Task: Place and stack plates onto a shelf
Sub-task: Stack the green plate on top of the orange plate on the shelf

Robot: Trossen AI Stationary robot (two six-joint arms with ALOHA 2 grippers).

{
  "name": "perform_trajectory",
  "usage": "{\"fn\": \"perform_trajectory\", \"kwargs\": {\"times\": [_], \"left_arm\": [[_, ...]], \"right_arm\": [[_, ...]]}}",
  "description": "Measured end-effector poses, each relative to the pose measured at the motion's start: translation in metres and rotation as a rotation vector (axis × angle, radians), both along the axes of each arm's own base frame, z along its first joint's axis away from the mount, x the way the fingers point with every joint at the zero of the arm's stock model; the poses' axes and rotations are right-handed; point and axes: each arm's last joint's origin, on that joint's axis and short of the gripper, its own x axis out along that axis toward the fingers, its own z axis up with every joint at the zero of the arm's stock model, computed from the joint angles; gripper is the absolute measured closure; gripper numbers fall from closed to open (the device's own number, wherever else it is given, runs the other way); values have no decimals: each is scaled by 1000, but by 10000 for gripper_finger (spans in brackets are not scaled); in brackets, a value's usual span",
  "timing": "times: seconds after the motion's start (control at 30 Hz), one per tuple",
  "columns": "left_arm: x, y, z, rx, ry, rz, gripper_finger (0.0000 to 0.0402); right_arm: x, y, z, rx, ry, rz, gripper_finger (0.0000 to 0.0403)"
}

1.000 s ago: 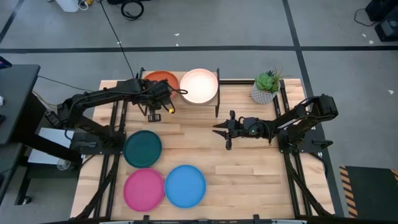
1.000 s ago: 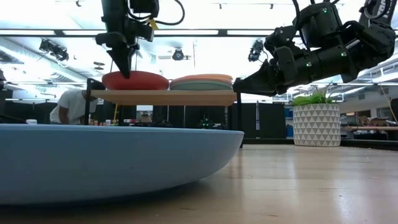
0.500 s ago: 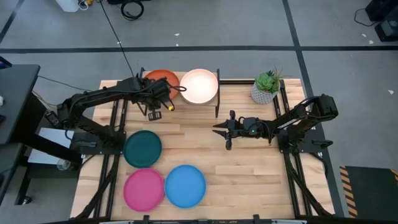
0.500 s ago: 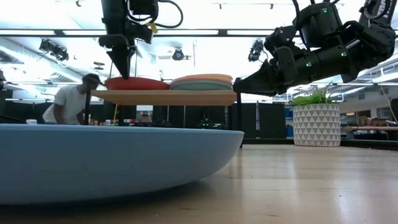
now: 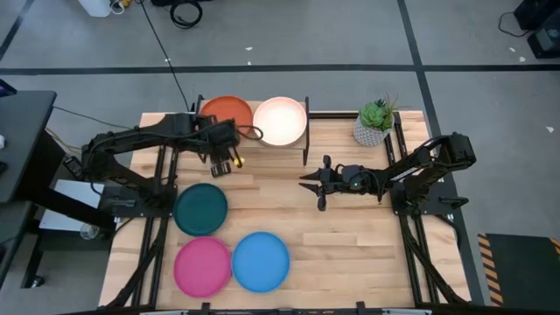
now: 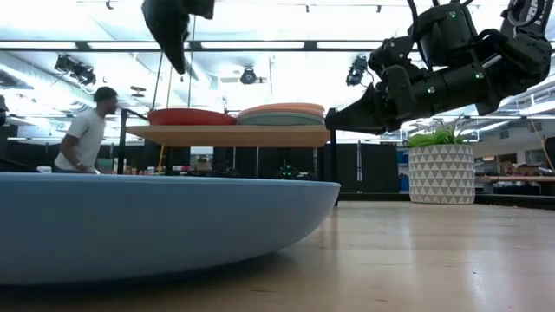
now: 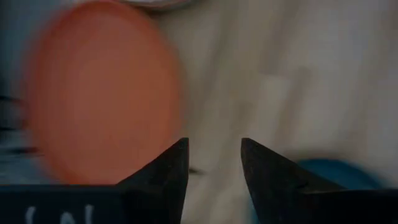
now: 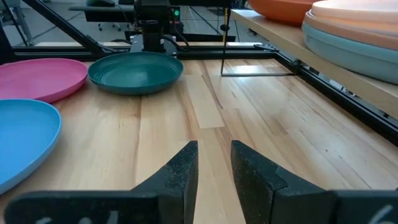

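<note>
Left gripper (image 5: 224, 163), upper left of the high view, stood slightly parted, empty, touching nothing, just beside the orange plate (image 5: 227, 111) on the shelf (image 6: 227, 135).

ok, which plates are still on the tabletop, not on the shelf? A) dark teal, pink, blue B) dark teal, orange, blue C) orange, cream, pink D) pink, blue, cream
A: the high view shows the dark teal plate, pink plate and blue plate lying on the tabletop, while the orange plate and the cream-topped stack sit on the shelf.
</note>
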Motion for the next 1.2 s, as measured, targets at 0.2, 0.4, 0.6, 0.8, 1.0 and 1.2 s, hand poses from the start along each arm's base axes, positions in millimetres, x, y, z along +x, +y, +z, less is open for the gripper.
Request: {"fn": "perform_trajectory", "kwargs": {"times": [0.2, 0.4, 0.6, 0.8, 1.0, 1.2], "left_arm": [[9, -53, -34, -224, -3, -27, 251], [18, -103, -87, -378, -7, -10, 252], [24, -122, -119, -404, 43, 251, 253], [34, -131, -152, -427, 184, 350, 253], [40, -133, -171, -413, 256, 373, 253], [42, -135, -184, -351, 289, 391, 253]], "right_arm": [[0, 0, -1, 2, 9, 0, 301], [0, 0, -1, 3, 8, 0, 301], [0, 0, 0, 10, -6, -1, 301], [0, 0, 0, 7, -5, -1, 301], [0, 0, 0, 3, 3, 0, 301], [0, 0, 0, 3, 4, 0, 301]]}}
